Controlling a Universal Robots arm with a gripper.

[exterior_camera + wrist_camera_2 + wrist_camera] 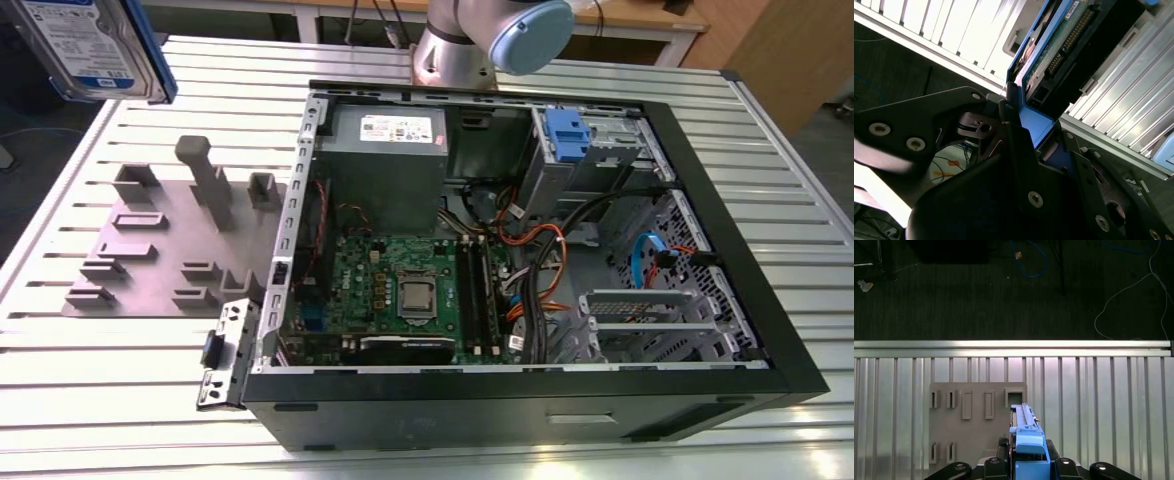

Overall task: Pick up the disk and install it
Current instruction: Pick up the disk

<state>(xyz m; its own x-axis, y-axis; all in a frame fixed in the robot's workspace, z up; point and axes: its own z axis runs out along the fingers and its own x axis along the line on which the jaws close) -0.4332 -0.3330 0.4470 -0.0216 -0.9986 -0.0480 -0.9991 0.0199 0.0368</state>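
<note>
The disk (91, 45), a silver drive with a white-and-blue label in a blue carrier, hangs high over the table's far corner at the exterior view's left, above the grey fixture plate (160, 250). In both wrist views my gripper (1041, 135) is shut on the blue carrier end of the disk (1064, 45). The first wrist view has the disk (1025, 427) edge-on, sticking out from between the black fingers (1000, 452) over the fixture plate (974, 430).
The open computer case (747, 260) lies on the slatted metal table (107, 390), with a drive bay and blue latch (567, 135) at its far side and a grey power supply (387, 150). The arm's base (481, 40) stands behind the case. Dark floor (1004, 290) lies beyond the table edge.
</note>
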